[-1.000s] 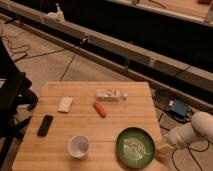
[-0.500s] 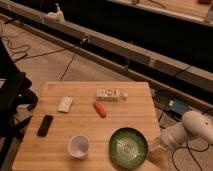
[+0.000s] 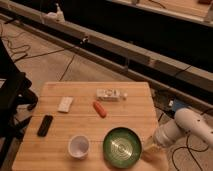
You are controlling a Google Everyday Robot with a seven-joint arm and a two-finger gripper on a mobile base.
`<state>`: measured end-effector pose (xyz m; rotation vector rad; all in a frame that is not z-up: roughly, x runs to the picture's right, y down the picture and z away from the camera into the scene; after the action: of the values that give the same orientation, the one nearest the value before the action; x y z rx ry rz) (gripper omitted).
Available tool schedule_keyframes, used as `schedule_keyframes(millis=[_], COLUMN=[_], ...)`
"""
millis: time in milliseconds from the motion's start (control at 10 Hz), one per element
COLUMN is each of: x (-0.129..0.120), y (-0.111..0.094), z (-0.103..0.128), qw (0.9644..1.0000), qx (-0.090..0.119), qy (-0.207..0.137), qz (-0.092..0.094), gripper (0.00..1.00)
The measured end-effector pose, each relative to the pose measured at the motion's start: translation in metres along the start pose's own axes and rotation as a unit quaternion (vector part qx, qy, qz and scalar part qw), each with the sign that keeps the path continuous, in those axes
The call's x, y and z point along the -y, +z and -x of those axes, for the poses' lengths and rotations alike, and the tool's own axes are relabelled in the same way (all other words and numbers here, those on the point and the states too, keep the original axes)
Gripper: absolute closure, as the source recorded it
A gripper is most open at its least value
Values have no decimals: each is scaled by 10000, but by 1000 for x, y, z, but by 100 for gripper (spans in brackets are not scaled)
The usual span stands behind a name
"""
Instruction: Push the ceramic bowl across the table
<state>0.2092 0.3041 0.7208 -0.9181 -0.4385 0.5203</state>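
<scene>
The ceramic bowl (image 3: 122,146) is a wide dark-green dish with a pale spiral inside. It sits near the front edge of the light-wood table (image 3: 130,110), right of centre. My white arm reaches in from the right. The gripper (image 3: 149,146) is at the bowl's right rim, low over the table's front right corner, touching or nearly touching the rim.
A white cup (image 3: 78,146) stands just left of the bowl. A red-orange object (image 3: 100,109), a white bottle (image 3: 110,94), a pale card (image 3: 65,104) and a black remote (image 3: 45,125) lie further back and left. A dark chair (image 3: 12,95) stands at the left.
The bowl has slid left along the front of the table, toward the white cup. The arm and gripper have followed it leftward.
</scene>
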Motion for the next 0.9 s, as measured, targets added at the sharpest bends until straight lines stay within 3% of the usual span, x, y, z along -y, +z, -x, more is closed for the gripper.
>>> schedule_keyframes(millis=[500, 900], x=[-12, -15], y=[24, 35], z=[30, 45], qw=[9987, 9971], qx=[-3, -14], qy=[-387, -568], qz=[336, 497], gripper=[100, 100])
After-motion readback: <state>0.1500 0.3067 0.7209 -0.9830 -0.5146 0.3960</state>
